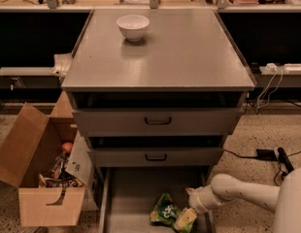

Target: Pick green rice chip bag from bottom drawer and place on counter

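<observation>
Gripper (186,219) low in open bottom drawer (133,193), at right edge of green rice chip bag (163,211) lying on its floor, jaws open; best to pinch the crinkly edge firmly, then lift clear of upper drawers (189,123) before swinging to counter (160,57).

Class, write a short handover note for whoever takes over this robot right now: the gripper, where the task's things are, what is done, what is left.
Gripper: low inside the open bottom drawer, on its right side, right against the green rice chip bag. A grasp is not confirmed.
Bag: lying on the drawer floor, toward the front.
Counter: a white bowl stands near its back left; the bag is not on it.
Done: drawer open, gripper at the bag.
Left: secure the bag, lift it out, set it on the counter.
</observation>
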`<state>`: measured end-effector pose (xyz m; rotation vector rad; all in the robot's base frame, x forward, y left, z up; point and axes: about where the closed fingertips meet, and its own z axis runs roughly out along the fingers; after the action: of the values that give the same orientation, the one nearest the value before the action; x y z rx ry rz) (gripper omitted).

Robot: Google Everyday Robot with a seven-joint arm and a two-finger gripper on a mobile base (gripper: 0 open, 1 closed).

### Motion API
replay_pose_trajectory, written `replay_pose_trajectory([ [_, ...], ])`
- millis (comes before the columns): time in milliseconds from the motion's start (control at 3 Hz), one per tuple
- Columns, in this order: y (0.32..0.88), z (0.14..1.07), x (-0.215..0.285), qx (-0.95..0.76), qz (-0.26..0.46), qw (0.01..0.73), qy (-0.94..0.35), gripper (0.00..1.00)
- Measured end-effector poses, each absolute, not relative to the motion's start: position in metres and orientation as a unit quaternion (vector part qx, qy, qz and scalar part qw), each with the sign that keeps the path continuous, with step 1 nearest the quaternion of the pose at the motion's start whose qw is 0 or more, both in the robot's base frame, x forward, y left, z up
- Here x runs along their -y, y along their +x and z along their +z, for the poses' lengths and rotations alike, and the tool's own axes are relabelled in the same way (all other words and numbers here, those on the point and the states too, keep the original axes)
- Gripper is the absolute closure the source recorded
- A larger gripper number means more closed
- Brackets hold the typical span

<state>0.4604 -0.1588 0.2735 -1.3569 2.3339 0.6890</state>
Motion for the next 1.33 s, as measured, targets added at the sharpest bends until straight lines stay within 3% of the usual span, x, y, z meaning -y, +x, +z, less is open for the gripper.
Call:
replay_pose_trajectory([
  [1000, 0.462, 0.169, 0.138, -0.831, 0.261, 0.146, -0.469, 0.0],
  [1333, 0.471, 0.152, 0.135, -0.835, 0.265, 0.141, -0.46, 0.18],
])
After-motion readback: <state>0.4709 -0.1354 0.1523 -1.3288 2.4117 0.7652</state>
